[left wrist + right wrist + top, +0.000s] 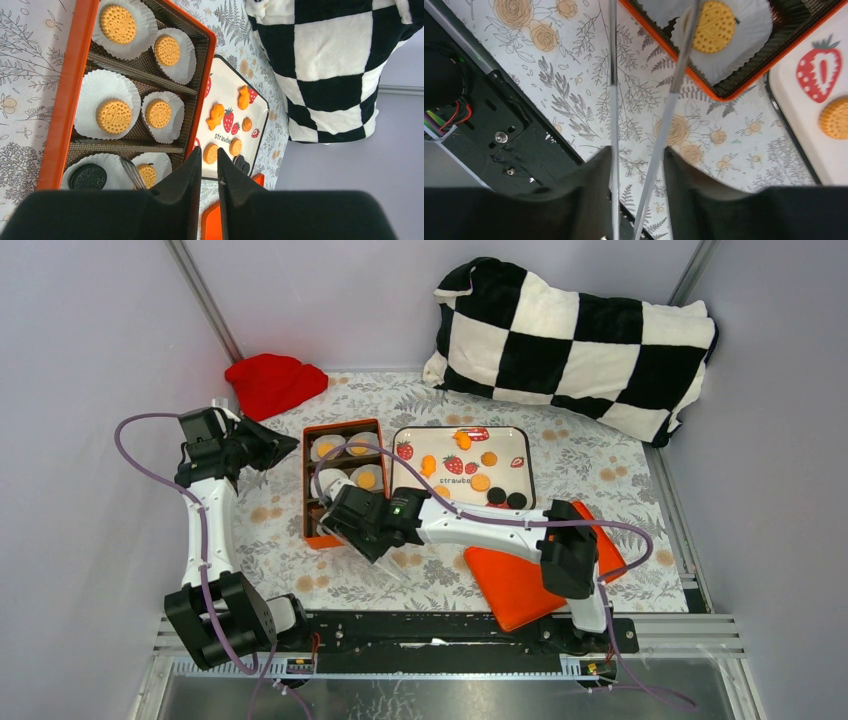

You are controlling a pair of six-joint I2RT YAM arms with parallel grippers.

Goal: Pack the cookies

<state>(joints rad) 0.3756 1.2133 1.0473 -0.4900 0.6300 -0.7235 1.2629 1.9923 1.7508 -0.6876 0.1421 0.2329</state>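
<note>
Right gripper [638, 155] is squeezing thin metal tongs [613, 100], blades splayed over the orange box's [64, 100] near corner. Left gripper [207, 165] is barely cracked open, empty, beside the box wall. Cookies [114, 116], dotted orange-yellow rounds plus a black one, sit in white liners [97, 87]. More lie on the strawberry tray [225, 75] alongside. Flowery cloth [574, 100] runs off the box's near edge.

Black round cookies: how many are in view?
3 black cookies: one in a white paper liner in the orange box; two side by side on the white strawberry tray. More may be hidden.
</note>
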